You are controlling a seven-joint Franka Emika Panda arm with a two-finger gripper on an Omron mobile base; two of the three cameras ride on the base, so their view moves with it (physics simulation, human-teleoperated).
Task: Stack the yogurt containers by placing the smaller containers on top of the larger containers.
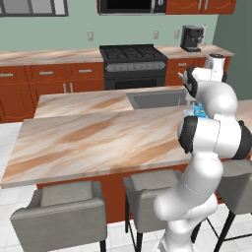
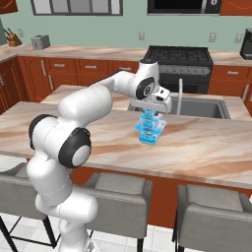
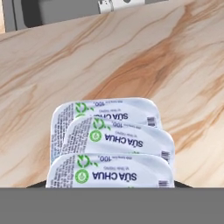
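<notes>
Right base view: claw point(image 2: 150, 118) gripped the smallest tub point(image 2: 149, 119) atop the stacked yogurt containers point(image 2: 149, 133) on the tabletop point(image 2: 206, 147); final placement, release seemingly next.

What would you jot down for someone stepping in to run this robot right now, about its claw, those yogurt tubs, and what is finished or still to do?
Claw: lowered directly over the yogurt stack; whether it grips the top tub is not clear.
Yogurt containers: all three sit in one pile on the island counter, near the sink. The hand view shows three white lids overlapping, one above another.
Done: stacking looks complete.
Left: probably just open the claw if needed, lift away, and check the pile stands.
</notes>
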